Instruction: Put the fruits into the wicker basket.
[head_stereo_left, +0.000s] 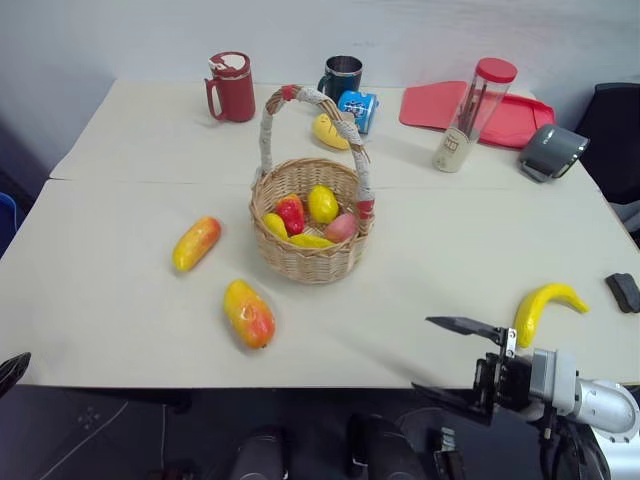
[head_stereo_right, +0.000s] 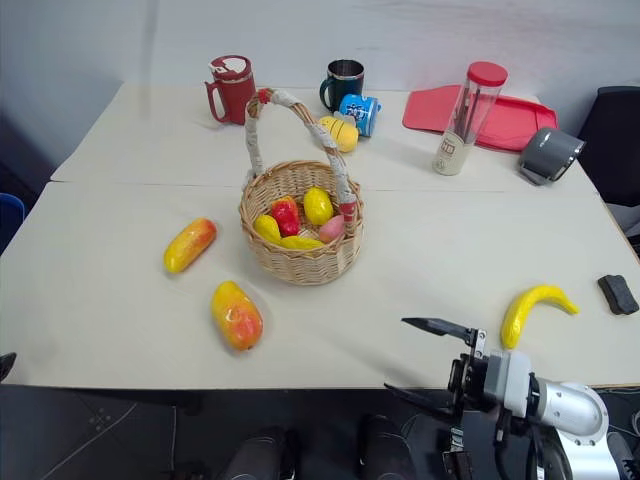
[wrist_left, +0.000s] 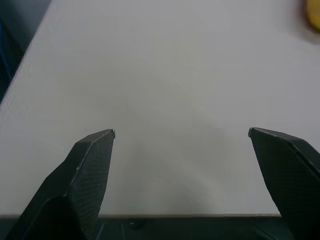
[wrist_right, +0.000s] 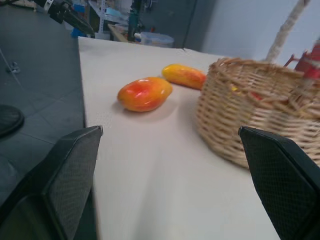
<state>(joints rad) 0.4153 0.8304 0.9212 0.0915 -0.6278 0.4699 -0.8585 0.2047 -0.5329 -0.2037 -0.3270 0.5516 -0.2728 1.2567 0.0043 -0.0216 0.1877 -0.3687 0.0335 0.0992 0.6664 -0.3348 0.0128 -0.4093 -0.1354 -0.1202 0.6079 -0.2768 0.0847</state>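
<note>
Wicker basket (head_stereo_left: 310, 225) sits mid-counter, upright, handle arched over it with red bands near the top and at the right end. Inside: a red piece, a yellow lemon-like piece, a pink one and 2 more yellow pieces, all toy fruit. 2 mangoes lie on the counter (head_stereo_left: 100, 290) outside the basket, to its left: far mango (head_stereo_left: 196, 243) beside the basket, near mango (head_stereo_left: 249, 313) closer to the front edge, apart from each other. Banana (head_stereo_left: 545, 307) lies well to the right of the basket, near the front edge, just above the right pincer (head_stereo_left: 453, 363).

Back row: red lidded mug (head_stereo_left: 231, 87), dark metal mug (head_stereo_left: 342, 77), blue can (head_stereo_left: 359, 109) on its side with white print too small to read, a yellow fruit (head_stereo_left: 328, 131) behind the basket handle, clear tumbler (head_stereo_left: 472, 113) with red lid and a label that can't be read, red tray (head_stereo_left: 510, 117), grey cup (head_stereo_left: 551, 152) tipped on its side. Small black block (head_stereo_left: 624, 291) at the right edge.

Right pincer wide, holding nothing, off the counter's front edge, pointing toward the basket side. Left pincer (wrist_left: 181, 136) wide too, empty, over bare counter.

Counter is 2 pale beige tops joined by a seam; white wall behind, dark floor below.
</note>
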